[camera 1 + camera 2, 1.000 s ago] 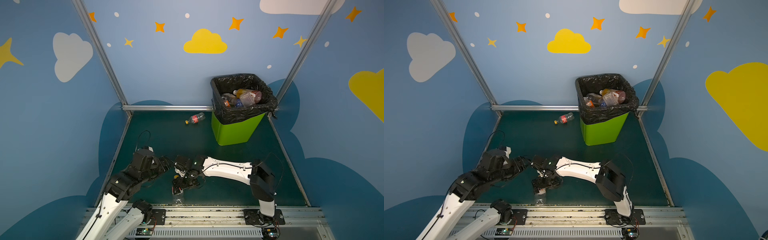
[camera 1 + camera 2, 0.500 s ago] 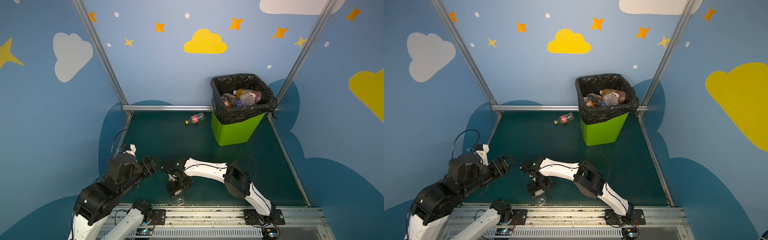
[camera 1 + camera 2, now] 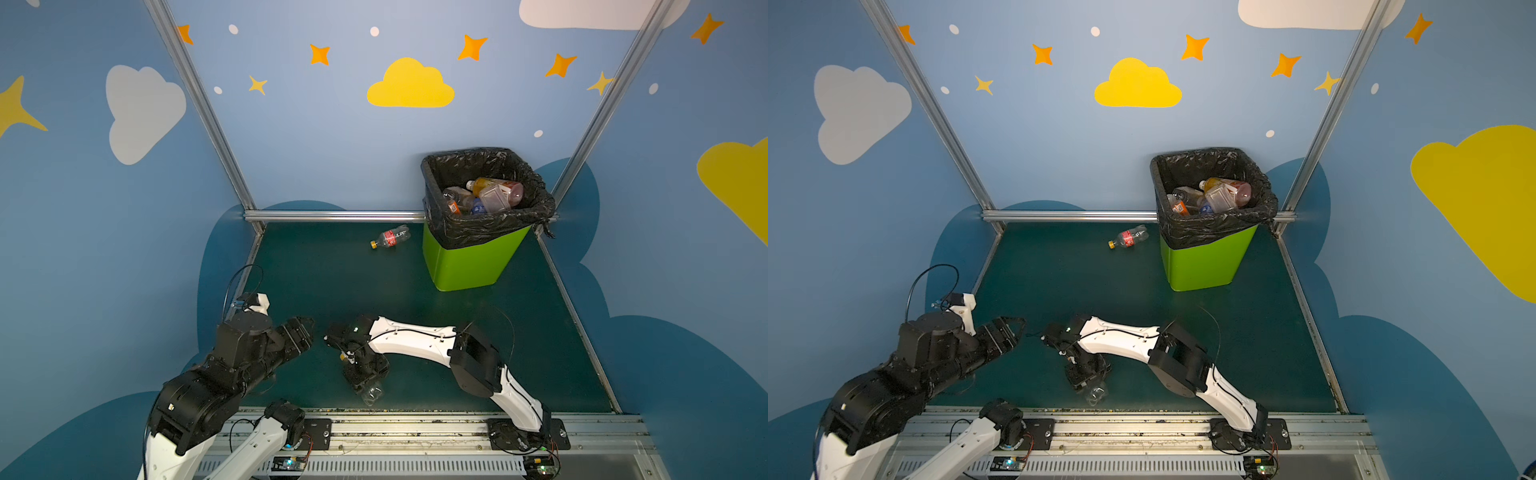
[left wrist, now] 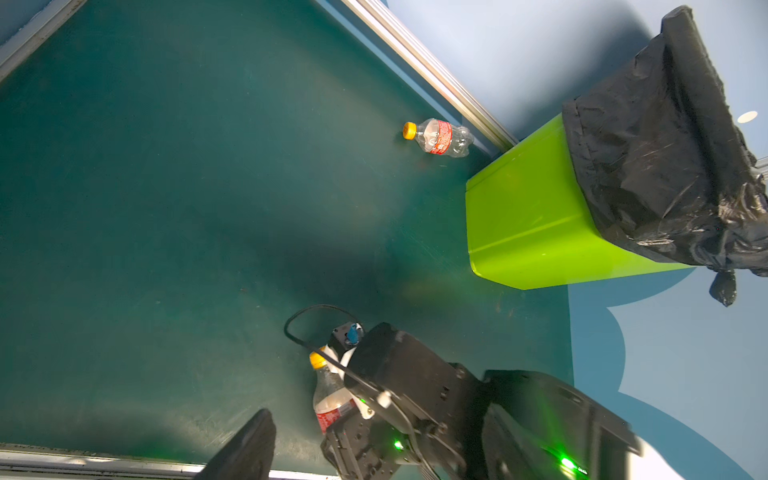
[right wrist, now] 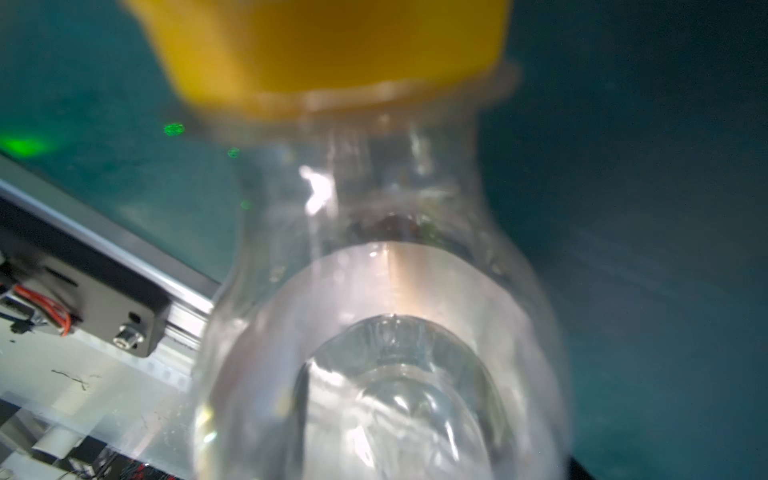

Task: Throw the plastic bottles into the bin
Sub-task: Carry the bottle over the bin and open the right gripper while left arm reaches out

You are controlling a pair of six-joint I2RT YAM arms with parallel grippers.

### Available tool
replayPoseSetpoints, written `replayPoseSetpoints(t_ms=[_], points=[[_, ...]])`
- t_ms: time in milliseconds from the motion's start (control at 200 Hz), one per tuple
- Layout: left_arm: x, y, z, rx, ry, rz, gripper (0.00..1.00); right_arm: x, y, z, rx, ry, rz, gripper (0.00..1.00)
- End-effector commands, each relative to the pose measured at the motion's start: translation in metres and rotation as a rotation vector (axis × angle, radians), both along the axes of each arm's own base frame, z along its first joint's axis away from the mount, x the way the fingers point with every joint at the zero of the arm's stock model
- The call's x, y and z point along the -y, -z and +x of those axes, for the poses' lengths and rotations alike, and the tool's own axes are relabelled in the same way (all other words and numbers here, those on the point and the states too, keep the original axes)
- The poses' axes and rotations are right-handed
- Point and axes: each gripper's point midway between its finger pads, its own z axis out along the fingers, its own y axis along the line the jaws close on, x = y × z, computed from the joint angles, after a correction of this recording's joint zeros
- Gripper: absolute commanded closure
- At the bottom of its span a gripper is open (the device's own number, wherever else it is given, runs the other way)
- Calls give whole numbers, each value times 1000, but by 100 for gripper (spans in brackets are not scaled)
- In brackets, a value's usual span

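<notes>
Seemingly light, crushable and slick, the bottle [image 4: 330, 399], well apart from the bin [image 3: 469, 266], suits a waist grip; whether the right hand [image 3: 365, 380] grips it I cannot tell.

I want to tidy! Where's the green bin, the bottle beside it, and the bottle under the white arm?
Green bin [image 3: 465, 266]: a top view, green wall.
Bottle beside bin [image 3: 390, 238]: a top view, red label.
Bottle under white arm [image 4: 329, 388]: left wrist view, clear shoulder.

green floor [image 3: 332, 286], bin [image 3: 465, 266], far bottle [image 3: 390, 238], near bottle [image 3: 371, 393]
</notes>
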Motion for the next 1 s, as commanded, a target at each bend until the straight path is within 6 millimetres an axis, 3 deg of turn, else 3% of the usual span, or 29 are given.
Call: replayPoseSetpoints(t_ms=[0,85,200,345,456,556,706,766,831,926,991], points=[[-2,1,6,7,-18,13,20,5,-43,11,96,-31,66,40],[-3,0,8,13,-23,22,19,2,-69,20,181,-70,130,41],[-4,-5,13,32,-30,37,19,-1,-120,46,376,-129,237,41],[1,-18,26,60,-23,49,19,10,-206,104,723,-151,314,42],[12,-29,43,73,3,48,19,25,-286,165,983,-135,392,42],[22,-39,58,79,24,53,18,63,-358,240,1198,-13,409,44],[26,-47,72,75,31,91,18,147,-445,347,1489,273,414,43],[27,-48,76,74,28,92,17,175,-458,378,1544,366,410,26],[28,-48,78,72,25,90,16,200,-455,397,1543,438,385,8],[27,-42,78,52,17,95,16,218,-449,396,1481,465,397,7],[26,-36,78,37,11,96,15,226,-455,385,1427,499,494,7]])
